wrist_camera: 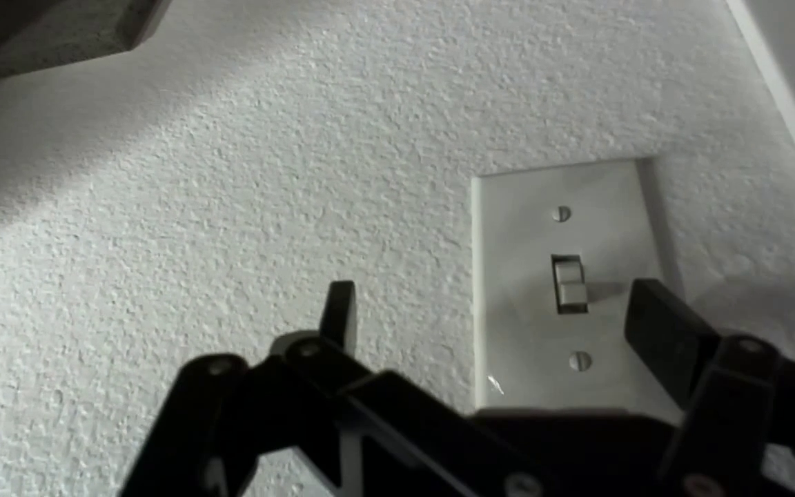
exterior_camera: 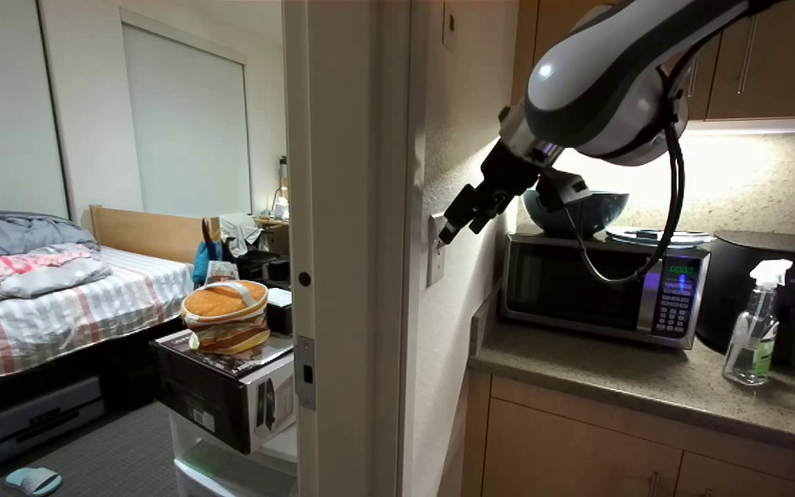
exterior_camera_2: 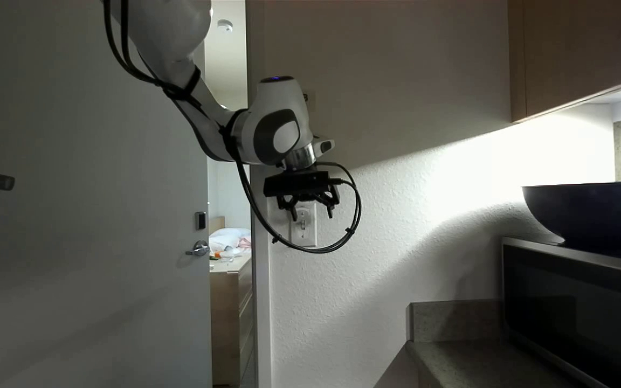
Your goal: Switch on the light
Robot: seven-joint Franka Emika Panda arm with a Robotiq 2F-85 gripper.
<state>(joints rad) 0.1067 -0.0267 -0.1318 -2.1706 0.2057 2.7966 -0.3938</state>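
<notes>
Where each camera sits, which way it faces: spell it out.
An exterior view: stands back, facing a door frame between bed and microwave; arm at upper right, pincer near the middle.
An exterior view: stands back, facing the wall with the light switch; arm at upper left, pincer near the middle.
Wrist view: fixed at the arm's end, aimed at the light switch; the pincer's two fingers, apart, in the lower half.
Both exterior views share microwave, bowl and arm; all three share light switch and pincer.

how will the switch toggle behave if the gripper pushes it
The toggle looks short and rigid, so it should snap over rather than bend. Its smooth-looking face may be slightly slippery. The cover plate has two screws, so it probably won't shift.
</notes>
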